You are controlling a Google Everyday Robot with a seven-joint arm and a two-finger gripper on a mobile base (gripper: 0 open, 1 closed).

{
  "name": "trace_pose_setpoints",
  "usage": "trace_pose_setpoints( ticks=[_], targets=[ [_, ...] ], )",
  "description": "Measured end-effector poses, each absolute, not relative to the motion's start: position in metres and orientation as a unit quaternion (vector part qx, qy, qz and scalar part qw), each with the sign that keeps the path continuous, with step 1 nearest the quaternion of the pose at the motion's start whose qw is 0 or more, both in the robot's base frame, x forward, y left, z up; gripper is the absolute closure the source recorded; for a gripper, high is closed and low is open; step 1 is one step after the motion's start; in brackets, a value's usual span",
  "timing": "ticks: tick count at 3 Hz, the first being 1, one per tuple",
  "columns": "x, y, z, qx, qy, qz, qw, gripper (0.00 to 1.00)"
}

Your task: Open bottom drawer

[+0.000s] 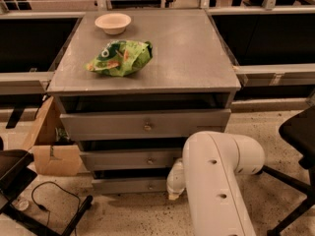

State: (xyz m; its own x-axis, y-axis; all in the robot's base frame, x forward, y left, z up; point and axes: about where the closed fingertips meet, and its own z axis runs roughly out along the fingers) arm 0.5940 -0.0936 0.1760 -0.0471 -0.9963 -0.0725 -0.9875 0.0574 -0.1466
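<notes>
The gripper (173, 190), low at the bottom drawer (128, 185), is mostly hidden behind the arm (216, 181); so is the drawer's right end. The lower edge cuts the arm; the right edge cuts a chair (299, 132).
</notes>
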Motion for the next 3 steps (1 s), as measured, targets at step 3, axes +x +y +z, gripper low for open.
trace_pose_setpoints(
  ticks=[3],
  targets=[
    [0.596, -0.092, 0.192, -0.686, 0.723, -0.028, 0.077, 1.00]
  ],
)
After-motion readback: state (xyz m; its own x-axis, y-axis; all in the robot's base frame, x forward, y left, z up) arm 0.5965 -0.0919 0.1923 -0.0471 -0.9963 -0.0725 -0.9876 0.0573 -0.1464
